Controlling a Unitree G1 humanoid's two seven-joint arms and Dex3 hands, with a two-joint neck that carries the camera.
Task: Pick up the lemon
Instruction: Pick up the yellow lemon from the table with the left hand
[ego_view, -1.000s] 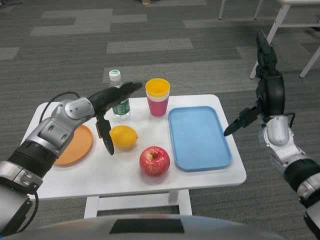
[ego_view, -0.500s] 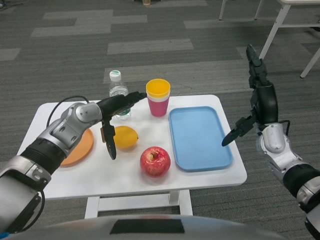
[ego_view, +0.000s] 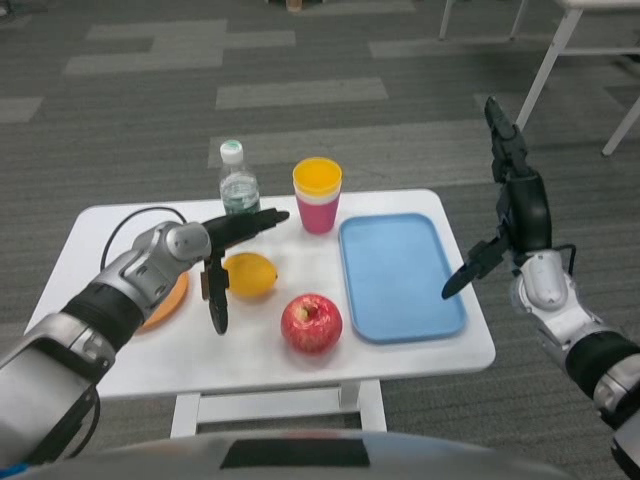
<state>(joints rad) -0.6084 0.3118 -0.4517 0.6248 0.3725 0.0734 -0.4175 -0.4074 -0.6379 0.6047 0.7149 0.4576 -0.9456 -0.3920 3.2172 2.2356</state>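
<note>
Reaching for the lemon, the left hand is spread wide and grasping nothing.

The lemon lies on the white surface, between the orange plate and the blue tray, with the red apple just in front of it. The left hand's fingers sit behind the fruit, the thumb beside its left end. The right hand hangs released past the surface's right edge. A water bottle and stacked cups stand behind.
</note>
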